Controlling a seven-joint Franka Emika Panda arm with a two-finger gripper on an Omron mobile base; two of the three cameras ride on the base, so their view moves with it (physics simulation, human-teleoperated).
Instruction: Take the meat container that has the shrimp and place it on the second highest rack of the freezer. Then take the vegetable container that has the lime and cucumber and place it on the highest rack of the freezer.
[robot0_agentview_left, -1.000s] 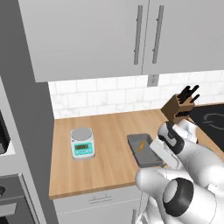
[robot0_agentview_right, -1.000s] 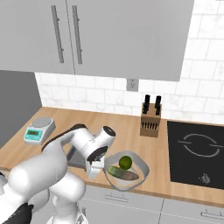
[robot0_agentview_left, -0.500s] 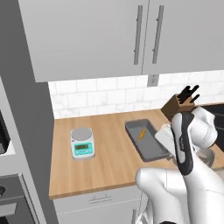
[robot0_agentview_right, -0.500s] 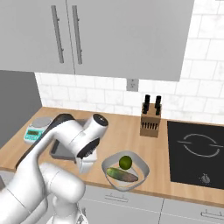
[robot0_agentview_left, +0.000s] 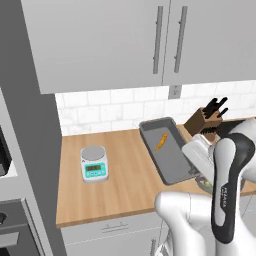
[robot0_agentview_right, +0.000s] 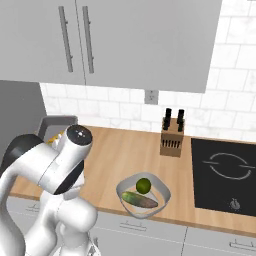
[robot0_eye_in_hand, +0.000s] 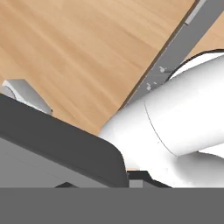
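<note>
The shallow dark grey rectangular meat container (robot0_agentview_left: 166, 150) hangs tilted above the wooden counter (robot0_agentview_left: 120, 185), its near end at the white hand at about four o'clock from the tiny orange shrimp (robot0_agentview_left: 161, 141) lying inside it. The gripper's fingers are hidden behind the tray; they read as almost closed, pinched on the tray's rim. The first step therefore appears to be in hand: carrying the tray to the freezer. The round pale vegetable container (robot0_agentview_right: 143, 195), with the dark green lime (robot0_agentview_right: 143, 185) and yellow-green cucumber (robot0_agentview_right: 139, 200), waits on the counter at seven o'clock from the wooden knife block (robot0_agentview_right: 171, 137). The next move probably calls for keeping the tray level enough that the shrimp stays in.
</note>
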